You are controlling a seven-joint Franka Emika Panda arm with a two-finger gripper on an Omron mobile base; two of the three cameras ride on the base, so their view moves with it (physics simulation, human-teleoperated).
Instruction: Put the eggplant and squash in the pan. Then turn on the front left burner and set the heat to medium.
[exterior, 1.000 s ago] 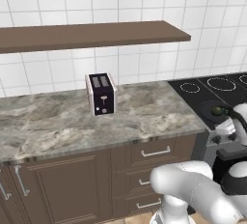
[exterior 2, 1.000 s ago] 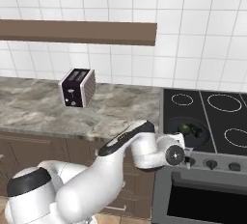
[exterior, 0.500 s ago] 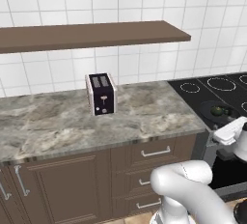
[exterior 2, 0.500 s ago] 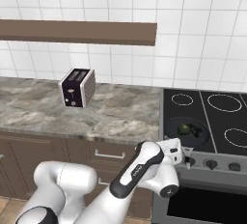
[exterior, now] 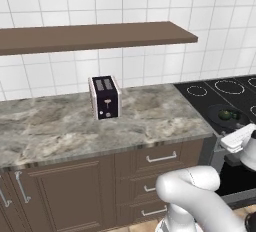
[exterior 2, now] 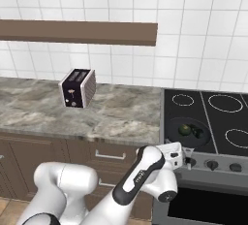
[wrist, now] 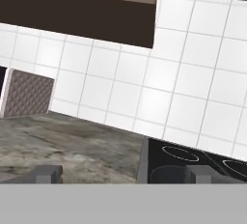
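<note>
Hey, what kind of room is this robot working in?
A home-style kitchen, rendered rather than real. A black glass stove with ring burners sits beside a marble-look counter holding a toaster, with white wall tiles and brown drawers below.

The grey marbled stone tabletop (exterior 2: 116, 115) lies bare between the black-and-silver toaster (exterior 2: 77, 88) and the round dark frying pan (exterior 2: 170, 133); a brown wooden shelf (exterior 2: 87, 31) overhangs well above it.
</note>
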